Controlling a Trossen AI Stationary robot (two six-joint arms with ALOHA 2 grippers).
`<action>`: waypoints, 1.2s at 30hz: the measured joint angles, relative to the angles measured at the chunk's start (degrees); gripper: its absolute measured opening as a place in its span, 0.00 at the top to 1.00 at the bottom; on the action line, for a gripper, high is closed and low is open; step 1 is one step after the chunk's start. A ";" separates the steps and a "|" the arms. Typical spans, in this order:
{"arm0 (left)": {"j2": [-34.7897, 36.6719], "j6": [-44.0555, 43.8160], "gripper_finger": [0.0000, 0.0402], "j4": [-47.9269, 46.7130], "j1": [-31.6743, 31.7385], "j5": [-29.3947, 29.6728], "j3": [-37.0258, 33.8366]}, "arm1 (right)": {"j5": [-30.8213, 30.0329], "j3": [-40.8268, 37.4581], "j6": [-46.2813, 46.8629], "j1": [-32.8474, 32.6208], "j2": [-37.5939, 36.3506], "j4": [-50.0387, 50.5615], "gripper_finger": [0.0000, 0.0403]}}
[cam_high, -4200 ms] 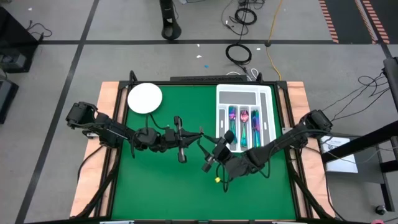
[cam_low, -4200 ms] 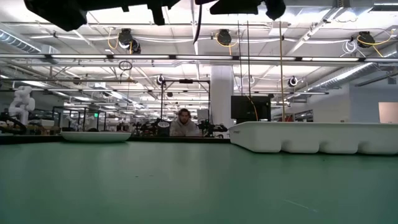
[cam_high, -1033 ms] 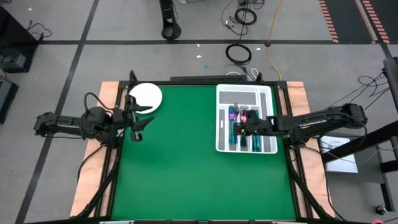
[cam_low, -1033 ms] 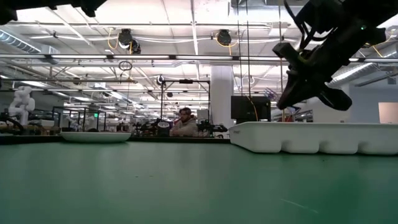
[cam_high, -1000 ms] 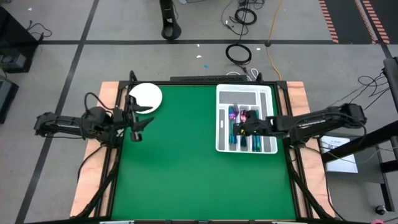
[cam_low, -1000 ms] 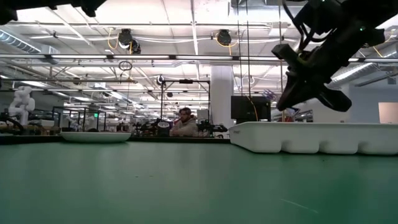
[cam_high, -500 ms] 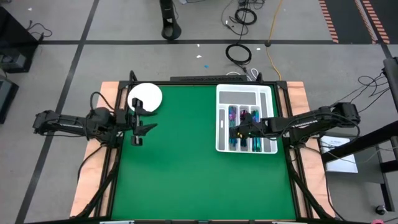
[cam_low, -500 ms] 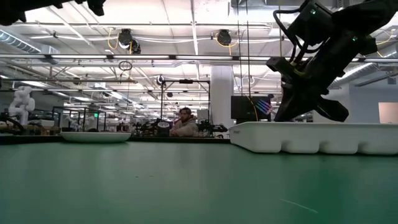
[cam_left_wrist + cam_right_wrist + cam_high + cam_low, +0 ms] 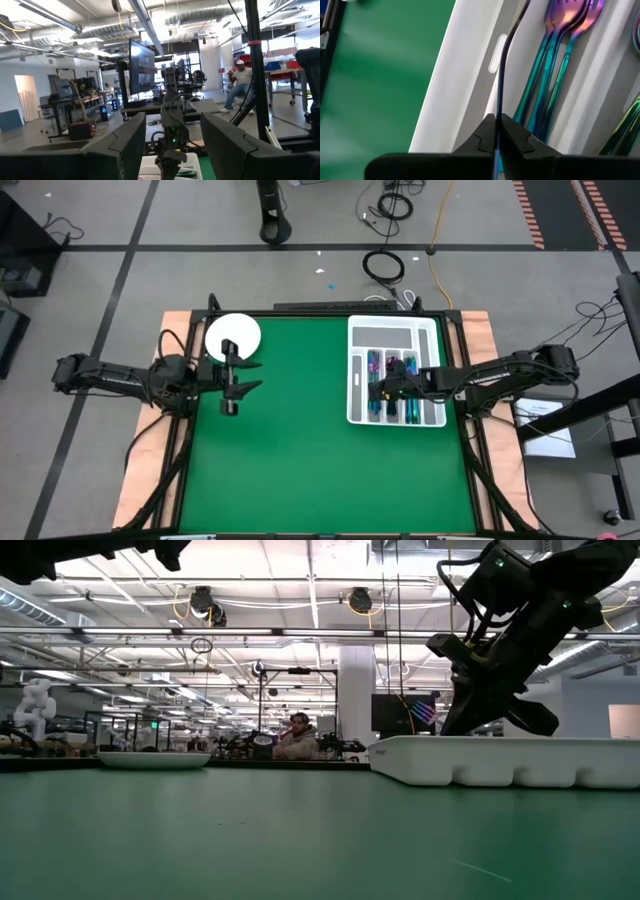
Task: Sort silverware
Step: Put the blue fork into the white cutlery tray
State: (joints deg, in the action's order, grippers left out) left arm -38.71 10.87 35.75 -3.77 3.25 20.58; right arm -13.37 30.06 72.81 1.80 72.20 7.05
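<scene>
The white tray [image 9: 396, 336] lies at the table's far right and holds several iridescent pieces of silverware [image 9: 391, 377] in its long compartments; teal and pink forks [image 9: 559, 55] show in one. My right gripper [image 9: 378, 390] hangs over the tray's left part, shut on one slim piece of silverware [image 9: 501, 75] that shows edge-on. My left gripper [image 9: 233, 386] stands open and empty above the table's left side, just near of the white plate [image 9: 233, 336]. My right gripper pinches the slim piece [image 9: 498, 111] between its two fingers [image 9: 517, 134], slanting down from the table's right side. The piece runs on forward out of the fingers, along them, over the tray's left compartments. Its far end leaves the picture; whether it touches the tray I cannot tell.
The round plate [image 9: 153, 759] rests on the green mat at the far left. The tray's side wall [image 9: 505, 762] rises above the mat at the right. Bare green mat [image 9: 300, 440] lies between the two arms and along the near edge. A person [image 9: 296, 738] sits beyond the table.
My right gripper has sunk a little toward the tray and tipped further down, now shut on the slim piece. My left gripper has moved a short way away from the table's middle, now open.
</scene>
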 joint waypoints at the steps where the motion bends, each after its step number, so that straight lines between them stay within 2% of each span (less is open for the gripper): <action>1: -0.09 0.00 0.52 0.02 0.00 0.00 0.00 | 0.00 0.00 -0.17 0.00 0.00 0.02 1.00; 13: -0.07 1.56 0.52 1.03 0.00 0.02 0.04 | 1.84 0.04 -1.70 0.00 4.95 0.06 1.00; 23: -0.07 1.64 0.52 1.03 0.00 0.02 0.09 | 1.90 0.04 -1.40 0.02 5.53 -0.05 1.00; 30: -0.07 1.62 0.52 0.83 0.00 0.02 0.09 | 1.62 0.04 2.97 0.18 5.53 0.00 1.00; 36: -0.07 1.60 0.52 0.83 0.00 0.00 0.09 | 1.60 0.04 5.85 2.80 5.53 -0.03 0.99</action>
State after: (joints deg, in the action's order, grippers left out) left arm -38.79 12.47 36.58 -3.77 3.25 20.67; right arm -11.76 30.11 78.65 4.60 77.73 7.03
